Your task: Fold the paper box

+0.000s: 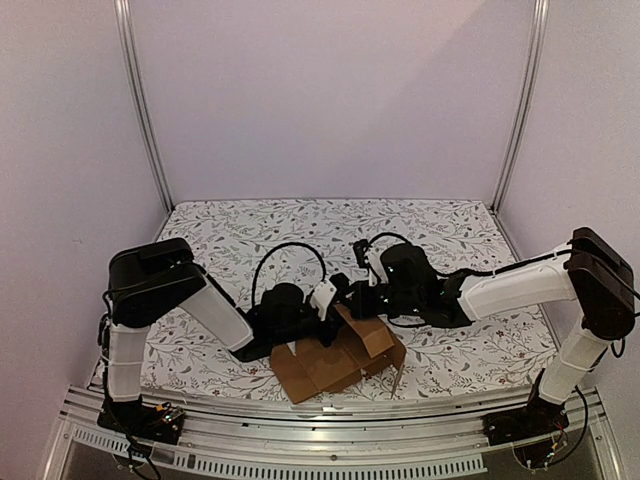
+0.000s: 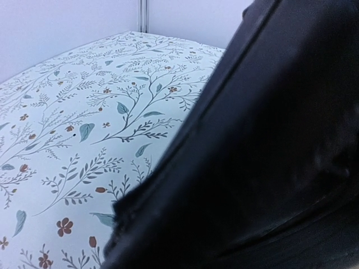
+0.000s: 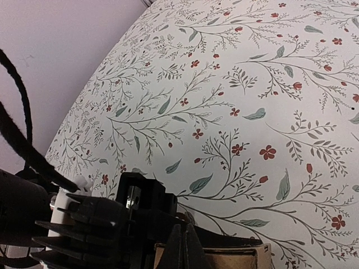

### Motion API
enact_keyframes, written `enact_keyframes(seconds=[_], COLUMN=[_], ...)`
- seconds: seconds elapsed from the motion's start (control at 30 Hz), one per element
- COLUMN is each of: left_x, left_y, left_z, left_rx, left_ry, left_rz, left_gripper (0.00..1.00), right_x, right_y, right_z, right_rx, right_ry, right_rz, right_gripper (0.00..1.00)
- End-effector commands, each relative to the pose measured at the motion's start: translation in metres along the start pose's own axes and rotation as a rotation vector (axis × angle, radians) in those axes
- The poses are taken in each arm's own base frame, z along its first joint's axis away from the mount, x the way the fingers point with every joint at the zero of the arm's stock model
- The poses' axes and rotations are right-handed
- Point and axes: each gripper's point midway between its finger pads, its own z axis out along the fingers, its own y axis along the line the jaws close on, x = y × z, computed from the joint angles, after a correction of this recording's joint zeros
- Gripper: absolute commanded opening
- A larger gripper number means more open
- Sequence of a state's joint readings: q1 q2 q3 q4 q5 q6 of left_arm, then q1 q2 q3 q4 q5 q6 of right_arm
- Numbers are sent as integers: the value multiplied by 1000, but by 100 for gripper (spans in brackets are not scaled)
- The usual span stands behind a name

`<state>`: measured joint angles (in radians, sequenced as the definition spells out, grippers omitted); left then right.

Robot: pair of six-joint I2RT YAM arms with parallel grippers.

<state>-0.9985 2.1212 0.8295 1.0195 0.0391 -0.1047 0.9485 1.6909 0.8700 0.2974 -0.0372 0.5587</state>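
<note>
— While left hand (image 1: 318, 312) and right hand (image 1: 356, 300) crowd together, where's the plain brown die-cut cardboard box (image 1: 335, 365)?
— Beneath both, part-folded. The right hand is nearly shut; the left, spread or pinching, can't tell. I'd brace one wall, crease slowly.

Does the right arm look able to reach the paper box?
Probably yes. The right pincer sits right at a raised flap of the paper box, and nothing seems to lie between them.

White-shelled arms (image 1: 520, 288), black joints (image 1: 150, 278) (looping cables (image 1: 290, 246))
</note>
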Motion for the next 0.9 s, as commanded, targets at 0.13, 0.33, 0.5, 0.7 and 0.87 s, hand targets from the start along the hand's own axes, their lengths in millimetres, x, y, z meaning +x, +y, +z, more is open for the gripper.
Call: enact_keyframes(seconds=[0.13,0.33,0.5,0.7,0.87], left_x=[-16,-13,-8,-3,-1], left_y=[-2,-1,-1,-3,-4], left_z=[-3,-5,-7,-10,-9], left_rx=[-49,-55,-53,-50,-54], left_ry=[-13,-7,-7,-5,-5], left_rz=[80,96,97,90,94], left_gripper=[0,18,26,26,25], right_x=[21,27,33,33,32], right_y=[-8,-14,-20,-20,-20], right_z=[-5,-5,-5,-5,-4], right_rx=[30,46,65,68,68], right_ry=[66,75,85,84,83], right_rz=[20,24,31,32,33], right_gripper=[3,3,2,2,2])
